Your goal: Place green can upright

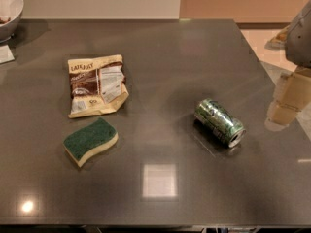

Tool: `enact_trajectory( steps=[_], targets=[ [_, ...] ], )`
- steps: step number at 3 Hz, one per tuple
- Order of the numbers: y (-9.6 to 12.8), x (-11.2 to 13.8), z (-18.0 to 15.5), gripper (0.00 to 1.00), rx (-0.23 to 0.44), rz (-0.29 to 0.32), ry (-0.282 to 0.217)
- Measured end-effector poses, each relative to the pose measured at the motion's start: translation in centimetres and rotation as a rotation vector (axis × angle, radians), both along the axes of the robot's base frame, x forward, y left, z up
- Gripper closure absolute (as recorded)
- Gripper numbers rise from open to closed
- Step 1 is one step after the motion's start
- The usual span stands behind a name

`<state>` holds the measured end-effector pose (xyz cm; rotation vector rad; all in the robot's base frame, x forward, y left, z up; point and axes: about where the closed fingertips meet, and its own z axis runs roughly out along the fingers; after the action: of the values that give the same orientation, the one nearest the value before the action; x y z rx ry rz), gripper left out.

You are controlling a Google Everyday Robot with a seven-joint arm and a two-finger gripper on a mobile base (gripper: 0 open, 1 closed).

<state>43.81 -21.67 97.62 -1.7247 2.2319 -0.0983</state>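
Observation:
The green can [219, 122] lies on its side on the dark grey table [160, 57], right of centre. Its dark green body has pale markings, and its silver end points to the front right. My gripper [287, 101] hangs at the right edge of the camera view, above the table's right edge. It is to the right of the can and apart from it, holding nothing that I can see.
A brown and cream snack bag [96, 85] lies at the left centre. A green-topped sponge [91, 141] lies just in front of it. A white bowl [7, 11] stands at the far left corner, with a paper card [5, 55] beside it.

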Motion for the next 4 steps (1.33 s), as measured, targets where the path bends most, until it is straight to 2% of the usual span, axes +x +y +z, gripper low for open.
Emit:
enact_trajectory(
  steps=[1, 2, 3, 4],
  targets=[
    [0.2, 0.0, 0.0, 0.0, -0.005, 0.005, 0.0],
    [1.7, 0.0, -1.0, 0.0, -0.012, 0.006, 0.045],
    [3.5, 0.1, -2.8, 0.0, -0.005, -0.022, 0.113],
    [4.4, 0.3, -4.5, 0.0, -0.006, -0.117, 0.15]
  ],
)
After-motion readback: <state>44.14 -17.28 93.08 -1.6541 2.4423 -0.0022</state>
